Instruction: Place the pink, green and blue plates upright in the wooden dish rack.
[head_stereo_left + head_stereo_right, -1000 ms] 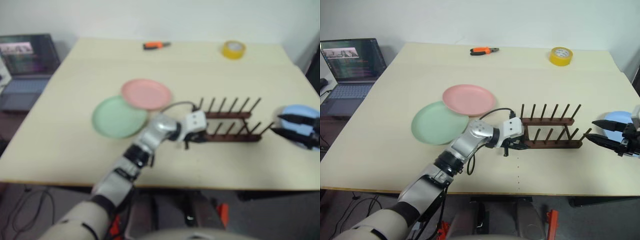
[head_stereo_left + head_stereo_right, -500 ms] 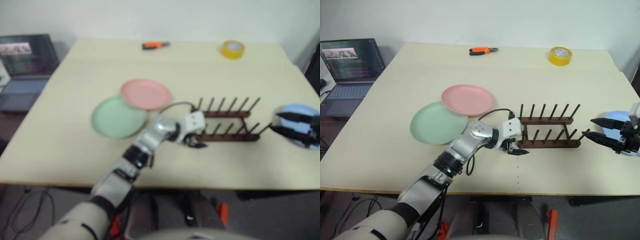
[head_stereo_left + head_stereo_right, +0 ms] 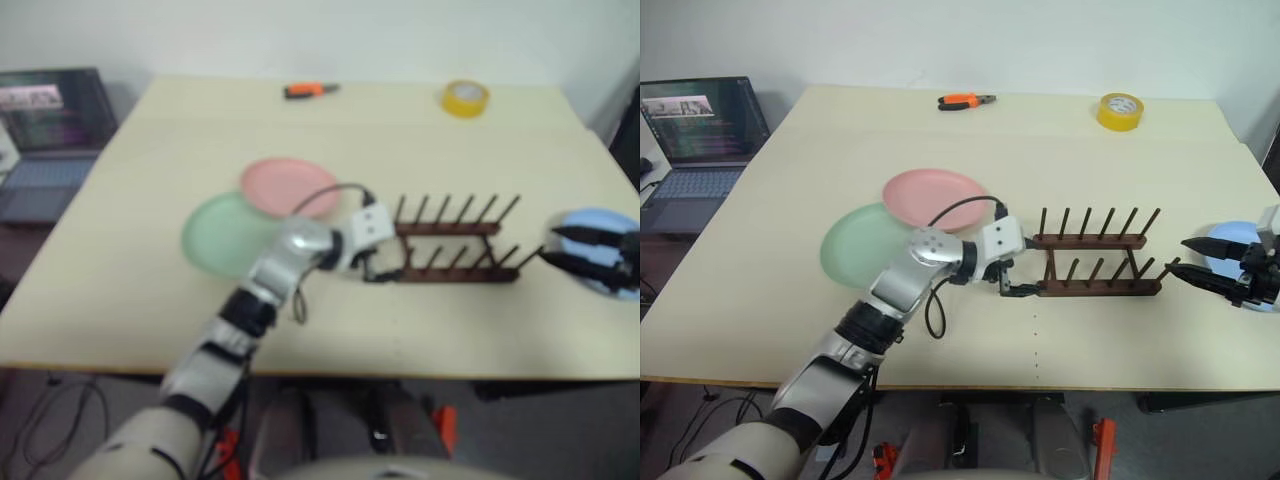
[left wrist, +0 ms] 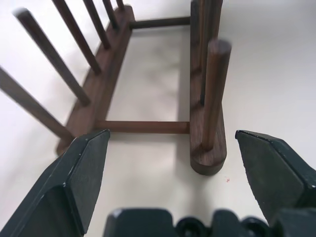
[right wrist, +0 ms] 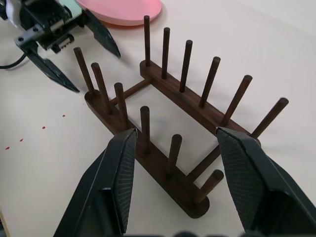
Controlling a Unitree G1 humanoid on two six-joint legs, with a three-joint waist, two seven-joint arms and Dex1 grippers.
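- Left gripper point(image 3: 1018, 285) sitting at picture centre, fingers spread wide, empty, just beside the rack's point(image 3: 1095, 262) left end, pointing along it.
- Right gripper point(image 3: 1215, 268) hanging at the right edge, fingers parted, nothing between them, aiming at the rack's right end.
- Rack lying between the two grippers, long axis running left-right across the picture, pegs up, all slots empty.
- Pink plate point(image 3: 935, 198) lying flat just upper left of the left gripper, its edge overlapping the green plate point(image 3: 862, 244), which sits further left, partly behind the left forearm.
- Blue plate point(image 3: 1238, 240) lying flat at the far right edge, right behind the right gripper.
- Key relation, judging: pink and green are nearer the left arm, behind and left of where its gripper is pointing, so it would be needing to swing away from the rack; blue is the right arm's.
- No plate racked yet, task looking barely started.
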